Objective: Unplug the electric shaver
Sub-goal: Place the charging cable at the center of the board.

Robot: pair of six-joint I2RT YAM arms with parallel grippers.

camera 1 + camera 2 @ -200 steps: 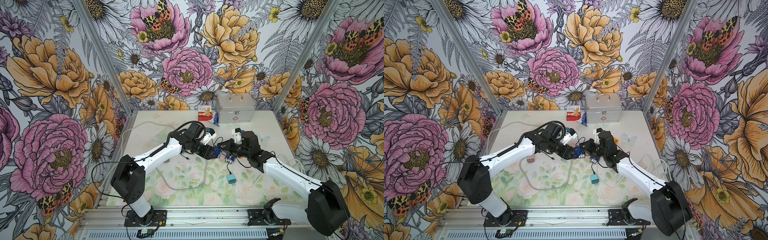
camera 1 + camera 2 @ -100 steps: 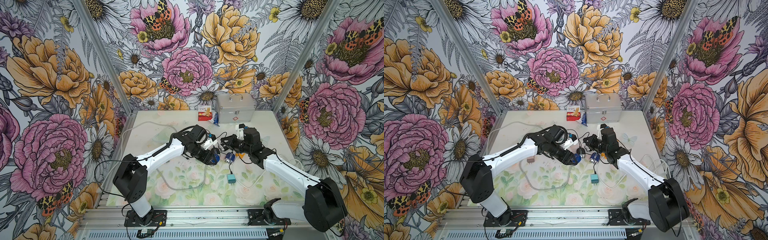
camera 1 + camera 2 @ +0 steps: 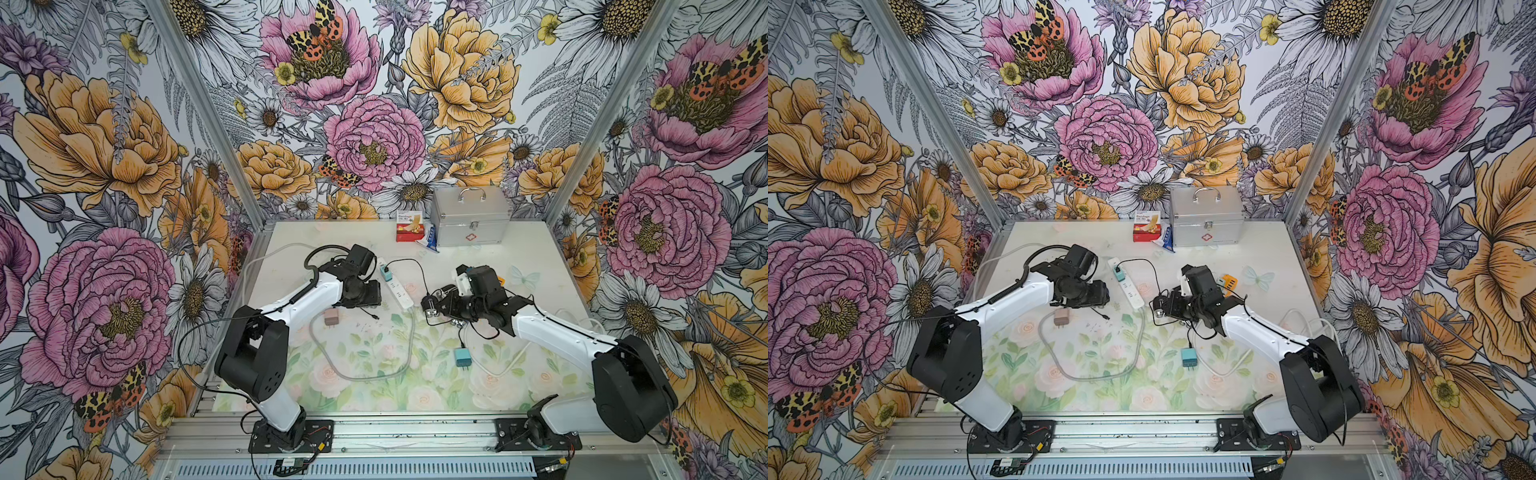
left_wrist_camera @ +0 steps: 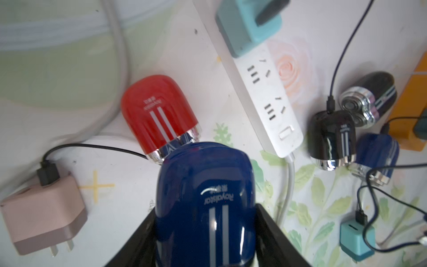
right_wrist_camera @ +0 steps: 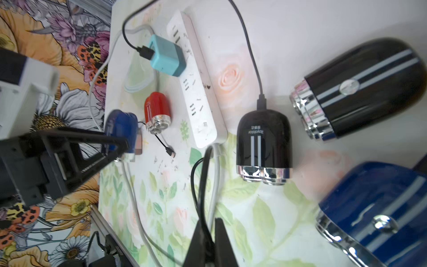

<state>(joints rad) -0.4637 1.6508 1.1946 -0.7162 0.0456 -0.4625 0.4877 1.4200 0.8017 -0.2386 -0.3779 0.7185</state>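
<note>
Standing shut beyond the power strip, the silver case hides contents.

The blue shaver sits clamped between my left jaws, gripped by its sides, rounded end pointing away from my wrist and chrome head end toward it. It is glossy dark blue with two pale stripes and white lettering. Whether it touches the tabletop I cannot tell. The black cord is pinched in my right jaws, well apart from the shaver. It trails to a small teal charger lying loose on the tabletop.
</note>
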